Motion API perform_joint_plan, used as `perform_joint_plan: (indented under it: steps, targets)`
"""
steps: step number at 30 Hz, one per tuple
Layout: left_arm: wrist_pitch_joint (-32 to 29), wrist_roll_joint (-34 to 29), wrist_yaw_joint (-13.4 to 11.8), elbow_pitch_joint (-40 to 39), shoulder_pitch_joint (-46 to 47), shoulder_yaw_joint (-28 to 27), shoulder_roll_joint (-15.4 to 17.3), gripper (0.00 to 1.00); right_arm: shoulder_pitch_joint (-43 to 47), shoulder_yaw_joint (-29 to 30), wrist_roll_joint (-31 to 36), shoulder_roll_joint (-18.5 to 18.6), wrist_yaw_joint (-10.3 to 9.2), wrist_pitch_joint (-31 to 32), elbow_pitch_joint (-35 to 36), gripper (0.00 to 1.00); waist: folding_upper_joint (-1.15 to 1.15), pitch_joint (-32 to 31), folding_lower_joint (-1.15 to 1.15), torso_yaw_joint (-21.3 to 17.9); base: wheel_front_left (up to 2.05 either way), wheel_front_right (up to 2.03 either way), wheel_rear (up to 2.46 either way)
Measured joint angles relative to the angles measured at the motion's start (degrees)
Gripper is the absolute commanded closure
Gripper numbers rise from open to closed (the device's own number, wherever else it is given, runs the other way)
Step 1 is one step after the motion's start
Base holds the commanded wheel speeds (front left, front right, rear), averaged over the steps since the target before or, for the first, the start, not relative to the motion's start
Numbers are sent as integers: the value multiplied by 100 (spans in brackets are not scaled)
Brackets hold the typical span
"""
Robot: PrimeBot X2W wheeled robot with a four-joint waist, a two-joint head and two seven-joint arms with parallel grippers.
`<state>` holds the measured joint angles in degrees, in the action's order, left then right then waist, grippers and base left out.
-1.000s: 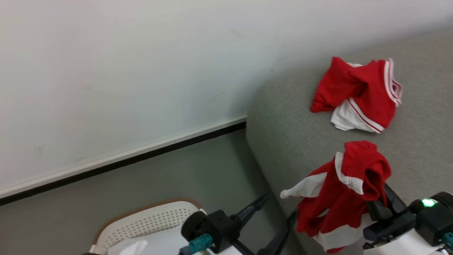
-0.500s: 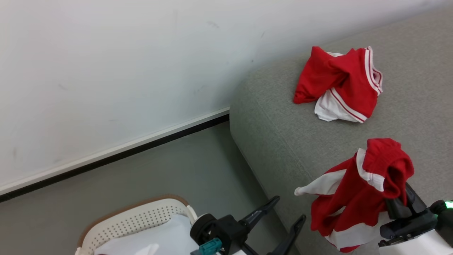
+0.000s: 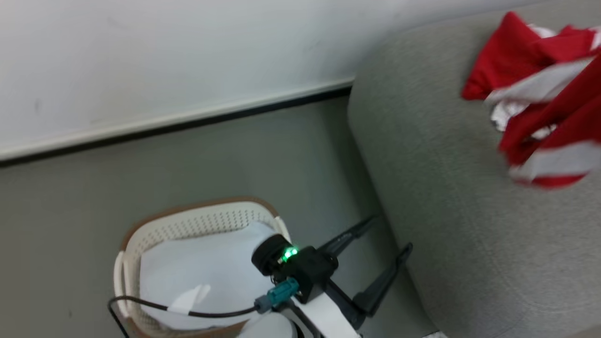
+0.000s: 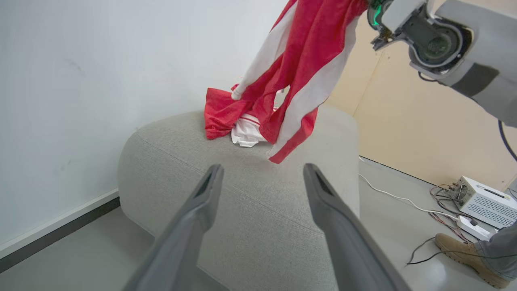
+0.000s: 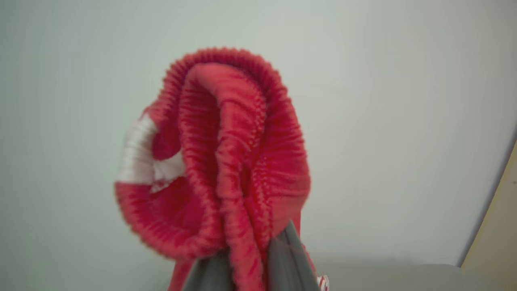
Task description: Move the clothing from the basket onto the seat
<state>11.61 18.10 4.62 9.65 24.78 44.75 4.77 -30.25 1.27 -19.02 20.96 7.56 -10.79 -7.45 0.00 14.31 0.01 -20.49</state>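
Observation:
One piece of red and white clothing (image 3: 502, 61) lies crumpled on the light grey seat (image 3: 446, 197). A second red garment (image 4: 307, 60) hangs above the seat beside it, its ribbed band (image 5: 226, 153) pinched in my right gripper (image 5: 250, 250), which is shut on it. In the head view this hanging garment (image 3: 554, 136) is blurred at the right edge. My left gripper (image 3: 389, 232) is open and holds nothing, high over the floor between the basket (image 3: 197, 220) and the seat's side. In the left wrist view its fingers (image 4: 210, 190) point at the seat (image 4: 242, 210).
A pale sheet (image 3: 211, 272) lies in the basket. A white wall with a dark skirting strip (image 3: 188, 124) runs behind. In the left wrist view, a person's boot (image 4: 468, 254), a white box (image 4: 484, 200) and cables (image 4: 404, 200) are on the floor to the right of the seat.
The head camera has swung, shifting the whole picture. My right gripper has carried the hanging red garment higher and further over the seat, up beside the lying one. The left gripper stays open.

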Motion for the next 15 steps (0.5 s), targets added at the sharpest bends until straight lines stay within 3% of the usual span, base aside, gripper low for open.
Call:
perform_joint_plan:
  steps: [10,15]
  targets:
    - [38,-131,36,-79,673,-158,142,0,-2973,1424,338,872,0,628,-1103,100,0,1143,1,794,0,0,0]
    - [52,-167,-32,-198,820,-238,179,0,-3844,1890,793,1378,-1,751,-1941,100,-1,1734,1,1129,0,0,0]
